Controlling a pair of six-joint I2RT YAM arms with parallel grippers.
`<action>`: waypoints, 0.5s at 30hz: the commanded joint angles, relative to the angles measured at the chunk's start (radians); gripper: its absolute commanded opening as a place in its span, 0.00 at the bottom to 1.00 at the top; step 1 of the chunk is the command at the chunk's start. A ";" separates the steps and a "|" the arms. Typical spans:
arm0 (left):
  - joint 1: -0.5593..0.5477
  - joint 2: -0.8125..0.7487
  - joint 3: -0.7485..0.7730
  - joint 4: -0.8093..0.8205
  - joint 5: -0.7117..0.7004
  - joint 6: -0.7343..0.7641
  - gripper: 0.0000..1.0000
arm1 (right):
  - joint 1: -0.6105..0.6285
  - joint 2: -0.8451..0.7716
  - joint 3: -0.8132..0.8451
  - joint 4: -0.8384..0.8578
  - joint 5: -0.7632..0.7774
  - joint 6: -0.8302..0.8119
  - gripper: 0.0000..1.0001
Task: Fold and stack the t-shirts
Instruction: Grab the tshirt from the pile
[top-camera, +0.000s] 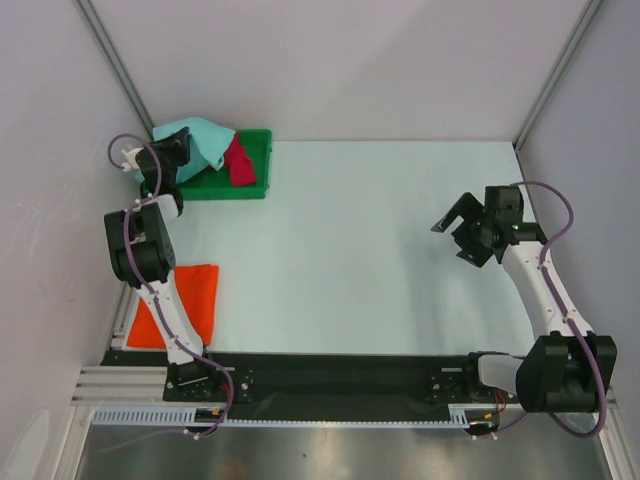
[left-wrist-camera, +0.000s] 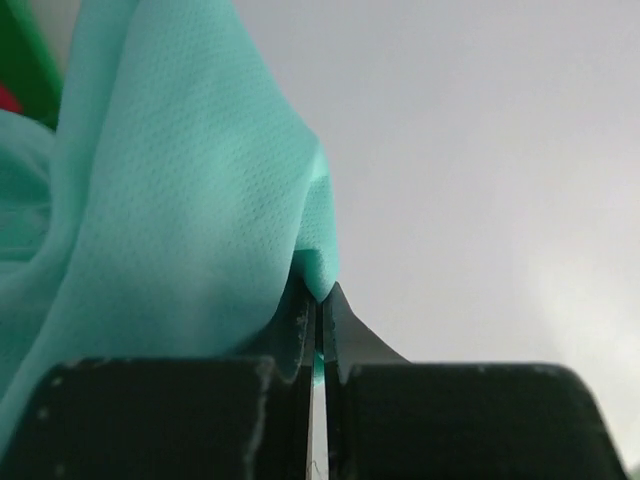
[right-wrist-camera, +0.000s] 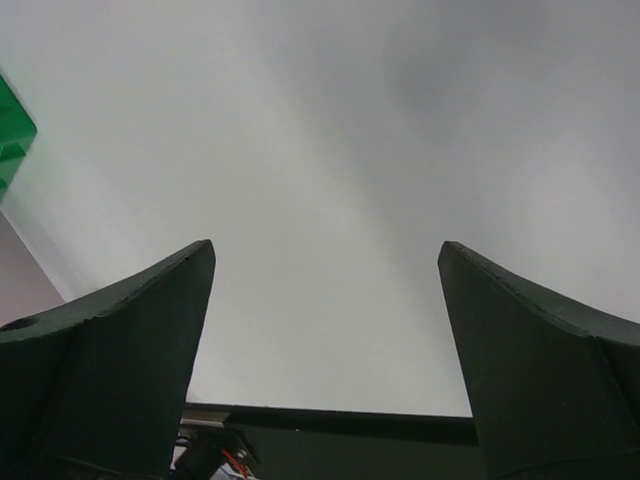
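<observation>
The left fingers (left-wrist-camera: 300, 330) are pressed together on a fold of the mint green t-shirt (left-wrist-camera: 180, 220), with a thin sliver of cloth showing in the slit between them. Seen from above, these fingers (top-camera: 170, 152) are at about 10 o'clock on the bench (top-camera: 350, 250), over the left end of the green tray (top-camera: 262, 150). The mint green shirt (top-camera: 205, 138) is bunched up and drapes across the tray's left part. The crimson red t-shirt (top-camera: 238, 160) lies crumpled in the tray just to its right, touching it. The bright orange t-shirt (top-camera: 195, 295) lies flat on the bench at about 8 o'clock, partly under the left arm and well apart from the tray. The right fingers (right-wrist-camera: 130, 340) are spread wide and hold nothing. They hang above bare bench at about 3 o'clock (top-camera: 447, 220).
</observation>
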 joint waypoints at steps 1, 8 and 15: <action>0.009 -0.041 -0.028 0.400 0.037 -0.157 0.00 | 0.056 -0.027 0.051 0.001 0.022 -0.051 1.00; -0.025 -0.118 -0.040 0.450 0.159 -0.194 0.00 | 0.104 -0.079 0.010 0.009 -0.001 -0.038 1.00; -0.149 -0.375 -0.229 0.346 0.359 -0.053 0.00 | 0.125 -0.162 -0.054 0.003 -0.047 -0.013 1.00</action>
